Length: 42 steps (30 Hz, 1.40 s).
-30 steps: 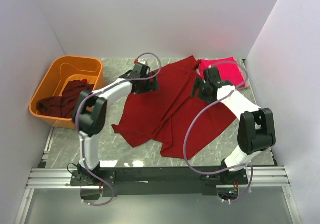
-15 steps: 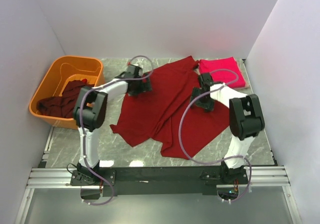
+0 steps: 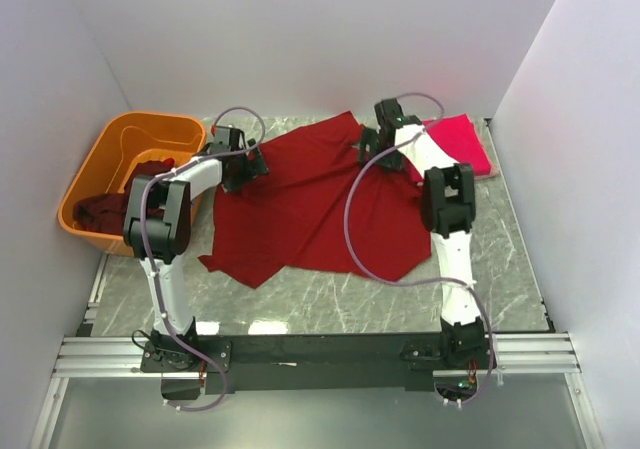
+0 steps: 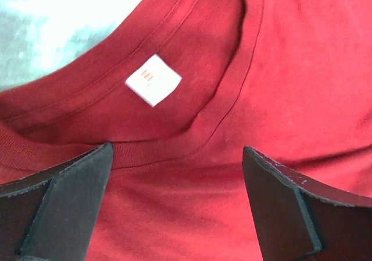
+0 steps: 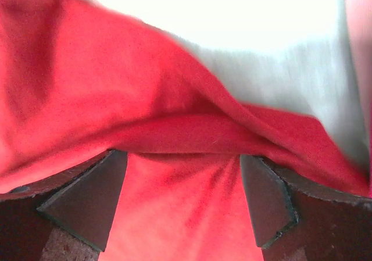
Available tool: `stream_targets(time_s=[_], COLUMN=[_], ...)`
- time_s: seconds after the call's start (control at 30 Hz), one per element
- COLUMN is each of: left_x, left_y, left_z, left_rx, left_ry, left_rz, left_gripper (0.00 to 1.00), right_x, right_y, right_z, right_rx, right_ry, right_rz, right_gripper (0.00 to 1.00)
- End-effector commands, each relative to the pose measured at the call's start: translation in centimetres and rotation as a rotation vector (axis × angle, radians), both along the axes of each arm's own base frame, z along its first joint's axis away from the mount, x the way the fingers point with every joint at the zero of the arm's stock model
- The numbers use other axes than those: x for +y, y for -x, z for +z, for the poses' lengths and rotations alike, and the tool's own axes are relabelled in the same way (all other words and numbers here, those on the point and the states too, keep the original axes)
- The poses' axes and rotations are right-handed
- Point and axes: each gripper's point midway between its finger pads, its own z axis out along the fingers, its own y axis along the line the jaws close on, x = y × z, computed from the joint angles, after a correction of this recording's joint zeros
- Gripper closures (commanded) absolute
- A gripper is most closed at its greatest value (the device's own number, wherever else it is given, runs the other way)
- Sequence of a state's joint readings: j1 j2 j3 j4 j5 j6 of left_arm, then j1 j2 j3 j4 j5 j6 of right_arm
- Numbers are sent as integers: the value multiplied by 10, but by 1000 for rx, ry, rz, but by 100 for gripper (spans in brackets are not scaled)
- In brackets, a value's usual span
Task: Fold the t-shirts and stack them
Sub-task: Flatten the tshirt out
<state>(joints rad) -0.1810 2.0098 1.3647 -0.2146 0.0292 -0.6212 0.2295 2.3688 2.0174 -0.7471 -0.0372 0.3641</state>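
Note:
A dark maroon t-shirt lies spread over the middle of the table. My left gripper is at its left back edge, jaws open wide over the collar and white label; the left gripper has cloth lying under it. My right gripper is at the shirt's back right part, open, with a raised fold of maroon cloth running across between the tips of the right gripper. A folded crimson-pink t-shirt lies at the back right.
An orange plastic tub stands at the left edge with more dark maroon shirts in it. White walls close the table on the left, back and right. Bare marble shows at the table's front.
Both grippers moved left, the right one also toward the back. The maroon shirt shifted left with them and now lies flatter. The pink shirt has not moved.

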Motion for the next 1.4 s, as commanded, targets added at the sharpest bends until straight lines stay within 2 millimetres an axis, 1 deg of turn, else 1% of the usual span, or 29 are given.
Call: stream_targets(time_s=[0.0, 0.03, 0.07, 0.1, 0.2, 0.3, 0.33, 0.37, 0.4, 0.43, 0.47, 0.5, 0.53, 0.57, 0.6, 0.63, 0.67, 0.7, 0.73, 0.77, 0.8, 0.83, 0.87, 0.9, 0.97, 1.0, 1.07, 1.2, 1.37], left_x=[-7, -10, -12, -14, -18, -19, -21, -22, -29, -31, -33, -37, -40, -42, -41, -41, -38, -41, -35, -29, -25, -19, -13, -7, 6, 11, 25, 36, 48], left_y=[-11, -14, -16, -21, -27, -26, -26, -21, -15, -11, -2, 7, 16, 32, 43, 54, 75, 90, 102, 122, 139, 150, 167, 185, 213, 222, 247, 269, 279], left_z=[-2, -3, 0, 7, 22, 58, 69, 74, 98, 106, 107, 128, 133, 123, 139, 139, 119, 132, 128, 106, 109, 102, 84, 81, 58, 62, 46, 49, 36], left_rx=[23, 23, 20, 4, -25, -81, -106, -118, -163, -181, -177, -219, -224, -191, -227, -225, -174, -195, -184, -131, -118, -94, -43, -8, 61, 51, 105, 89, 121], left_ry=[8, 18, 25, 31, 41, 34, 36, 37, 43, 41, 35, 28, 29, 29, 23, 29, 21, 54, 46, 38, 58, 53, 40, 45, 29, 39, 22, 52, 35], left_rz=[-12, -19, -26, -34, -52, -57, -65, -69, -83, -82, -84, -80, -80, -86, -52, -43, -35, -18, 16, 33, 58, 77, 93, 126, 183, 207, 269, 322, 412], left_gripper=[1, 1, 1, 1, 1, 1, 0, 1, 0, 1, 1, 1, 0, 1, 1, 1, 0, 1, 1, 1, 1, 1, 1, 1, 1, 1, 1, 0, 1], right_x=[6, 10, 11, 12, 15, 13, 14, 14, 14, 11, 13, 11, 10, 9, 8, 3, 1, 0, -10, -15, -21, -25, -28, -31, -36, -39, -41, -49, -59], right_y=[-31, -49, -55, -68, -77, -75, -70, -66, -61, -45, -35, -20, -6, 6, 12, 39, 48, 60, 85, 97, 118, 129, 140, 157, 175, 191, 206, 236, 251], right_z=[6, 21, 16, 23, 46, 89, 114, 126, 137, 152, 159, 142, 170, 172, 176, 168, 167, 163, 147, 139, 111, 114, 106, 86, 79, 62, 56, 38, 27], right_rx=[-28, -93, -103, -159, -243, -312, -348, -369, -383, -394, -402, -366, -414, -418, -440, -417, -429, -419, -388, -373, -317, -331, -313, -262, -246, -202, -187, -137, -123], right_ry=[18, 6, 0, -16, -59, -43, -38, -31, -27, -20, -8, -2, -20, -12, -35, -44, -64, -90, -80, -82, -80, -89, -90, -82, -83, -78, -94, -74, -52], right_rz=[40, 53, 60, 66, 90, 111, 112, 114, 112, 106, 101, 86, 79, 58, 24, 8, -13, -46, -81, -113, -143, -160, -174, -180, -190, -200, -210, -217, -258], right_gripper=[16, 16, 16, 16, 16, 15, 15, 15, 15, 15, 15, 15, 15, 15, 15, 16, 15, 15, 15, 15, 15, 15, 15, 15, 15, 16, 16, 16, 16])
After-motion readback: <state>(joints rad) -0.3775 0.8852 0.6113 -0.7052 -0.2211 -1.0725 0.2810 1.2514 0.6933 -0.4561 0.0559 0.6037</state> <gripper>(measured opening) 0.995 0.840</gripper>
